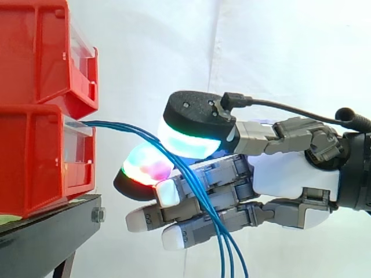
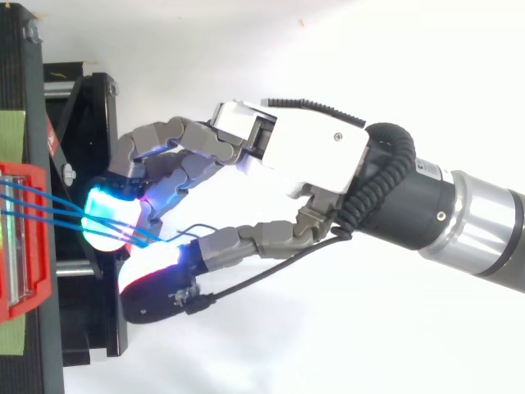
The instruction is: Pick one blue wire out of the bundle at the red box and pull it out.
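- two red plastic bins (image 1: 35,116) sit stacked at the left, glossy and hard-edged. each has a clear panel across its front lip, and the lower panel (image 1: 78,145) looks faintly frosted.
- they rest on a black stand (image 1: 46,237) with a matte face and a silver bolt (image 1: 98,215) at its corner.
- the thin, smooth blue wires (image 1: 116,125) leave the lower bin's front. they arc to the right in a close bundle, then hang down in loose parallel strands across the hand.
- the hand (image 1: 290,174) reaches in level from the right with its fingers curled.
- its broad, rounded thumb pad (image 1: 194,139), black-backed and glowing cyan and green, is closed down against a finger pad (image 1: 148,165) that shows green, red and magenta.
- the wires run between these two pads and are nipped there. how many are caught cannot be told.
- the palm is a white shell with grey, blocky links, joined to a silver cylindrical arm (image 2: 484,238).
- behind it all hangs a softly creased white curtain (image 1: 278,52).
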Controlling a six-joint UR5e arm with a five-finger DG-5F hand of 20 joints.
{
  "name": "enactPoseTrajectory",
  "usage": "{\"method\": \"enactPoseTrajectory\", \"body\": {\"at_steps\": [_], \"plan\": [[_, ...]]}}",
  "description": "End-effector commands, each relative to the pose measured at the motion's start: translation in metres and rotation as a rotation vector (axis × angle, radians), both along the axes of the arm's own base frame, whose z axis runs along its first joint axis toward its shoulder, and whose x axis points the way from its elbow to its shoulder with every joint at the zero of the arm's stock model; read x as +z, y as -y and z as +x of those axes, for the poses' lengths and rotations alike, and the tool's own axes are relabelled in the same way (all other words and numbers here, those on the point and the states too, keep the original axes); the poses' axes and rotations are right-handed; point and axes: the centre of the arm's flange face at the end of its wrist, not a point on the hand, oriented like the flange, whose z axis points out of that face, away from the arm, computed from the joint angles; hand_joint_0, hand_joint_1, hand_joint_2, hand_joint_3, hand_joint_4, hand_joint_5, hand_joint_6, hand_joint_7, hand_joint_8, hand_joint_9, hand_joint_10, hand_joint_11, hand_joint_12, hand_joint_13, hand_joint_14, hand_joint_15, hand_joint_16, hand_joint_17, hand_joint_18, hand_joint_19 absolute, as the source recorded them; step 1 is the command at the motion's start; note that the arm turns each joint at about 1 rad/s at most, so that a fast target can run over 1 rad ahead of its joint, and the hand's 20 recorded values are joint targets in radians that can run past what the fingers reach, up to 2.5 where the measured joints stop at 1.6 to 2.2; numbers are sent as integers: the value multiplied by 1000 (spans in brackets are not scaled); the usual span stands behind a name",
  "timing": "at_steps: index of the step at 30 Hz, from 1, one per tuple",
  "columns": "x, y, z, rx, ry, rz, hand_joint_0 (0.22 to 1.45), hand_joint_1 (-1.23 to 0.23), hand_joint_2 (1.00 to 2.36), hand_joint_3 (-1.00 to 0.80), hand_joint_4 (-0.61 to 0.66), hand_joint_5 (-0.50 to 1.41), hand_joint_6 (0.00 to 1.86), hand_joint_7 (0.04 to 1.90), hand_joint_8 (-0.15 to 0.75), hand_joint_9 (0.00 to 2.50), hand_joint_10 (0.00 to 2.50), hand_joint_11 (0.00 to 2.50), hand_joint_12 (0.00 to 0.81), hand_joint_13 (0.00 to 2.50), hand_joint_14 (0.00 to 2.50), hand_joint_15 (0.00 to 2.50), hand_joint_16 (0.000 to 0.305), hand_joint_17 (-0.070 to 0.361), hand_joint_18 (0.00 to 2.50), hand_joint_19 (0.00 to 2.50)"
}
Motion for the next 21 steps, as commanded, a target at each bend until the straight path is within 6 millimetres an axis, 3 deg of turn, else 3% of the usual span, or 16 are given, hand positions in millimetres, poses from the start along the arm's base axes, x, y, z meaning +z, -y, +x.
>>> {"method": "enactPoseTrajectory", "body": {"at_steps": [1,6,11,21], "plan": [[0,0,0,0,0,0,519,-760,1000,-490,295,-181,907,1024,395,801,16,629,468,587,8,228,62,139,724,375],[-1,0,0,1,0,4,555,-688,1010,-378,282,-167,894,1070,391,822,14,609,462,596,8,239,60,135,711,387],[0,0,0,1,2,6,580,-746,1017,-212,236,-167,901,1133,393,828,14,615,457,598,8,239,59,132,712,388],[1,-1,0,3,4,7,612,-836,1021,-63,134,-187,929,1111,388,816,14,619,461,616,8,229,60,134,744,362]]}}
